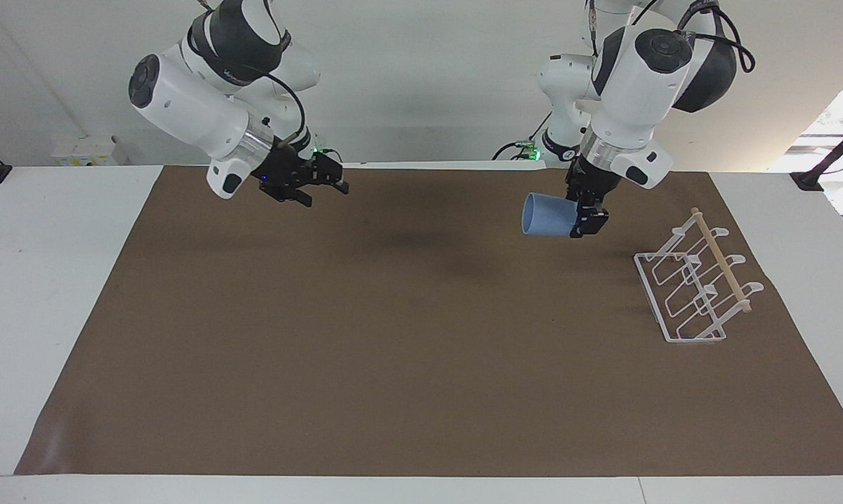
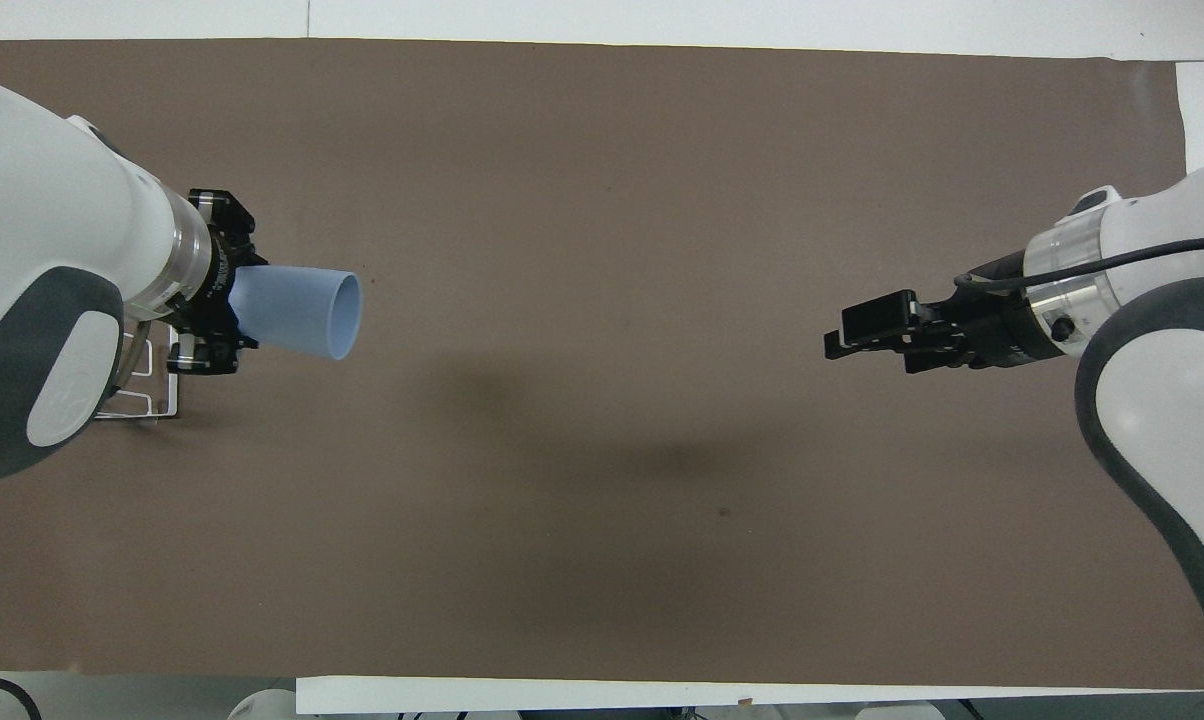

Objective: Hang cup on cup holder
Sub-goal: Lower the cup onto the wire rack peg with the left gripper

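Left hand (image 1: 584,222) clamped on plain blue cup (image 1: 546,215), right hand (image 1: 325,183) fingers apart, no legible writing

1 cup (image 1: 544,215), 1 cup holder (image 1: 694,280), 1 brown mat (image 1: 421,364), 2 arms.

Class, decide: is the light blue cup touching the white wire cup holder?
Apart. The facing view shows the cup in the left gripper, with brown mat visible between it and the cup holder.

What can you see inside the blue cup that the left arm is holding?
The cup lies sideways in the left gripper, its mouth toward the table's middle. Only smooth blue wall shows just inside the rim, with no contents. The bottom is out of sight, so nothing can be said of it.
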